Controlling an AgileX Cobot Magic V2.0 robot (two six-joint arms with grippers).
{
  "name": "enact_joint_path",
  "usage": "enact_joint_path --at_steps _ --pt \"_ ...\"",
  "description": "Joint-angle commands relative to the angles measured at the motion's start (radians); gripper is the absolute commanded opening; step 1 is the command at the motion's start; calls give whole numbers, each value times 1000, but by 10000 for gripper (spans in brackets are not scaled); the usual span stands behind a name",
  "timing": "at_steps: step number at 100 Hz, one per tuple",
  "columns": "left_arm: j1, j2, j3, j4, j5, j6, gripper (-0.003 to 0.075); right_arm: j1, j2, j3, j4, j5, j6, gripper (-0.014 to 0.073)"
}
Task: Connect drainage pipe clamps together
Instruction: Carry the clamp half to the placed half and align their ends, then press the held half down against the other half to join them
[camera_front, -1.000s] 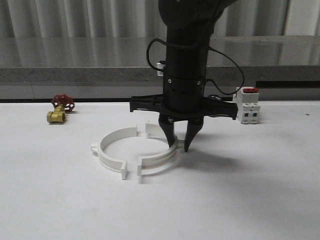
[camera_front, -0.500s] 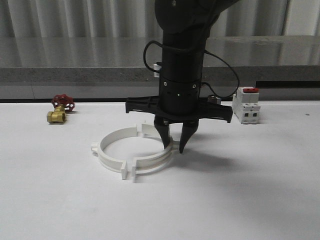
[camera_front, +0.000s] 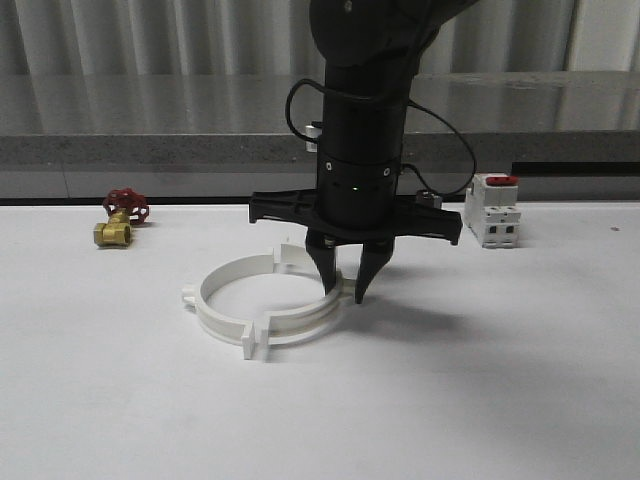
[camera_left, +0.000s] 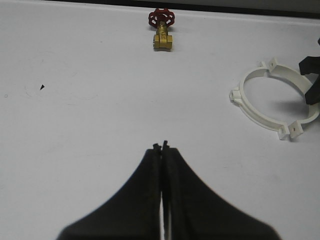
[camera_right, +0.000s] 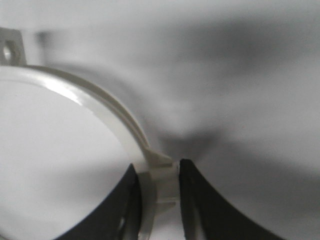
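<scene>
Two white drainage pipe clamps lie on the white table as a ring. The left half (camera_front: 215, 290) and the right half (camera_front: 312, 317) almost meet at their front tabs (camera_front: 255, 343). My right gripper (camera_front: 345, 292) stands upright over the right half's outer side, shut on its band (camera_right: 159, 182) with a black finger on each face. The curved band (camera_right: 100, 102) runs away from the jaws. My left gripper (camera_left: 162, 147) is shut and holds nothing, hovering over bare table to the left of the ring (camera_left: 260, 112).
A brass valve with a red handle (camera_front: 120, 220) sits at the back left. A white block with a red switch (camera_front: 495, 210) stands at the back right. A grey ledge (camera_front: 150, 140) runs along the table's far edge.
My right gripper has slid left with the right half in it. The gap between the front tabs has narrowed and the two halves now almost touch there.
</scene>
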Motion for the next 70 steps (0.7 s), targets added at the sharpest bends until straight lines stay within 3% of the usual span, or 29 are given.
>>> enact_joint_path --at_steps 1,70 --pt "0 5 -27 3 -64 -1 -20 2 -59 -31 -19 -24 2 150" --pt "0 5 -27 3 -64 -1 -20 2 -59 -31 -19 -41 12 150"
